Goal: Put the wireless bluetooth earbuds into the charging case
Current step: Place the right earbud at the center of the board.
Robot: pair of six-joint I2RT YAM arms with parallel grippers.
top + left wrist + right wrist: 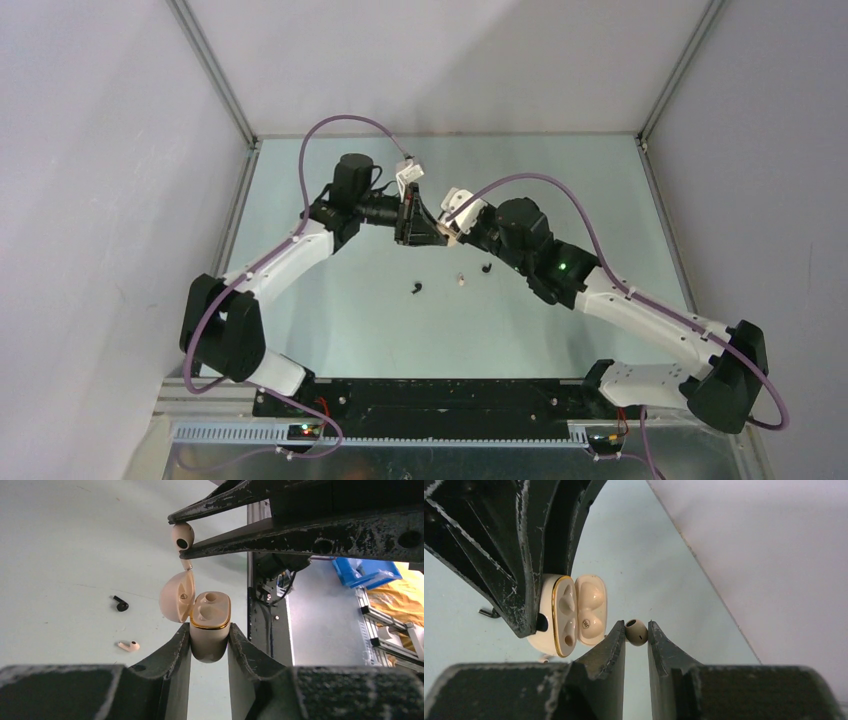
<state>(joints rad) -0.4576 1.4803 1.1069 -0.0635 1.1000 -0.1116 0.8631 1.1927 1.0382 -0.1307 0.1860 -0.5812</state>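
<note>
Earbuds first: a black earbud, a cream earbud and a second black earbud lie loose on the table, nearest you. Beyond them, the fourth earbud is held just beside the open lid of the charging case. Come in off-line and it may catch the lid or gold rim, pop from the pinch, or twist the case. Your right claw is nearly closed, nipping that earbud's round head. Your left claw is clamped on the case's lower body.
</note>
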